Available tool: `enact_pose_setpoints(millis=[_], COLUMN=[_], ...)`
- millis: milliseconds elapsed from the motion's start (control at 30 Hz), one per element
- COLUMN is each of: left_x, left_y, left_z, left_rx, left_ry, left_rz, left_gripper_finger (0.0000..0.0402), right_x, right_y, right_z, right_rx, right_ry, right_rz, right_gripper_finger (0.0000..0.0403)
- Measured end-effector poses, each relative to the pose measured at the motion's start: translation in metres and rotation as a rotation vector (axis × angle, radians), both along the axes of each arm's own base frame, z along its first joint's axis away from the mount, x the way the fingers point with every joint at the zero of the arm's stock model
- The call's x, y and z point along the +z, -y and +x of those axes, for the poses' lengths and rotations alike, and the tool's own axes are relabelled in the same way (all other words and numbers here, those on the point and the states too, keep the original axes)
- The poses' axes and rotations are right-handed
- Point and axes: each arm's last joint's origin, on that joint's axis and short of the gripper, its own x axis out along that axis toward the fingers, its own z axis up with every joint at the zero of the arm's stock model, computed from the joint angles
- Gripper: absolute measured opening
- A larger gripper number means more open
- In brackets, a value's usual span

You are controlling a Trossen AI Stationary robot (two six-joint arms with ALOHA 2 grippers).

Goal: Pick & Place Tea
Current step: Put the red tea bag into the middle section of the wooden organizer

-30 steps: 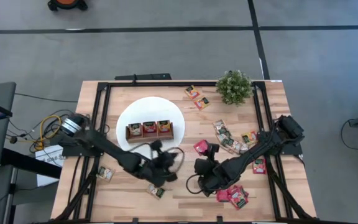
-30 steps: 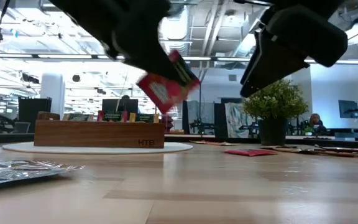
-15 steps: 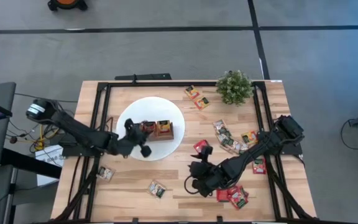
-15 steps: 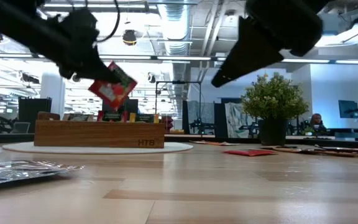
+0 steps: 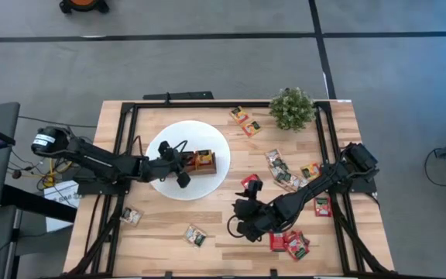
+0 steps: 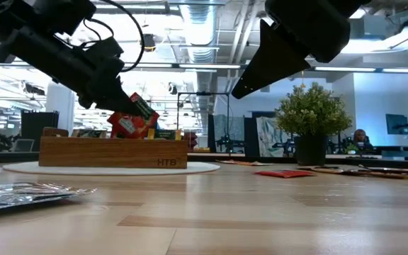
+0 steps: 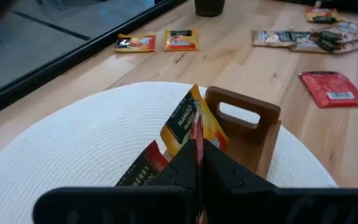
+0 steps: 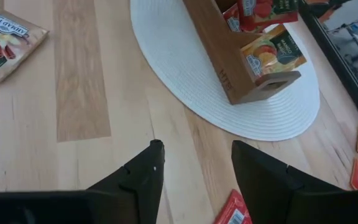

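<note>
Red tea sachet pinched in left end effector over tray.

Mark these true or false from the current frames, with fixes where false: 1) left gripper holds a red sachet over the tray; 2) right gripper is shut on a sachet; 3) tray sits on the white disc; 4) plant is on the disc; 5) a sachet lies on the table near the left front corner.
1) True. The left gripper is shut on a red sachet just above the tray.
2) False. The right gripper is open and empty, above bare table.
3) True. The tray stands on the white disc.
4) False. The plant stands on the table's far right, apart from the disc.
5) True. A sachet lies flat there.
</note>
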Motion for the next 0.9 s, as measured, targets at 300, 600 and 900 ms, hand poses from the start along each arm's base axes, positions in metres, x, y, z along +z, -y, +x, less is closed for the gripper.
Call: enact_pose_setpoints(millis=[300, 600, 900], left_x=[-0.004, -0.006, 0.02], left_y=[-0.008, -0.01, -0.011], left_z=[0.0, -0.003, -0.009], left_rx=[0.025, 0.065, 0.025], left_ry=[-0.014, -0.058, -0.126], left_rz=[-0.048, 0.006, 0.154], left_gripper_finger=[0.0023, 0.0125, 0.0144], right_x=[0.0, 0.0, 0.0], right_y=[-0.009, -0.009, -0.008], right_z=[-0.005, -0.005, -0.004], right_rx=[0.029, 0.027, 0.025], right_ry=[-0.002, -0.001, -0.002], right_rz=[0.002, 0.002, 0.001], right_gripper_finger=[0.0169, 0.0167, 0.0164])
